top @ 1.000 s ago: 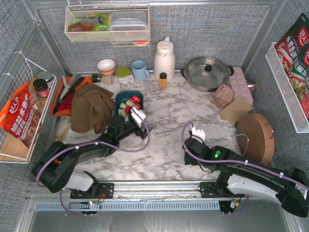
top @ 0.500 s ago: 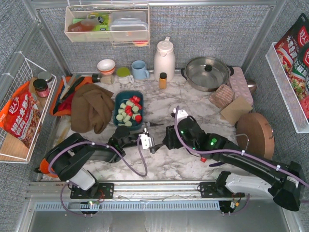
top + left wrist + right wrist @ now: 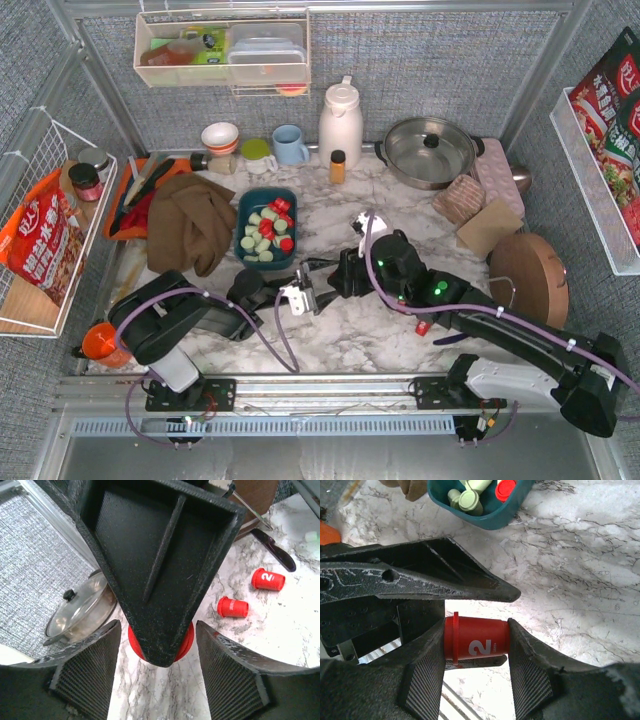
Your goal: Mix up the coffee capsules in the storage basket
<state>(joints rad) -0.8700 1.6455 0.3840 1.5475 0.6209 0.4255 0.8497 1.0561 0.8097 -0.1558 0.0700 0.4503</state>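
My right pincer (image 3: 476,652) is closed on one red capsule (image 3: 479,636), a pad pressed to each side and the white "2" facing the wrist camera. The pod is carried clear of the desk (image 3: 580,555), not resting on it. My left pincer (image 3: 159,642) has its jaws apart and holds nothing. Its ribbed pads (image 3: 85,675) stand either side of that same capsule and of the right finger crossing in front of it, with a gap showing on both sides. My reading is a hand-over in the air: the two pincers meet nose to nose so one can take the pod by the faces the other leaves free. Which way it goes I cannot tell. Further out, two loose red capsules (image 3: 232,607) lie on their sides on the marble beyond the left pincer, outside the basket. The storage basket (image 3: 266,192) sits on the desk beyond both pincers, toward the back and a little to my left, near but not touching. From the right wrist its near corner shows just past the left pincer's finger. Inside, the coffee capsules (image 3: 265,230) lie mint green mostly on its left and red toward its right. I judge them only partly mixed, with strays to bring in.
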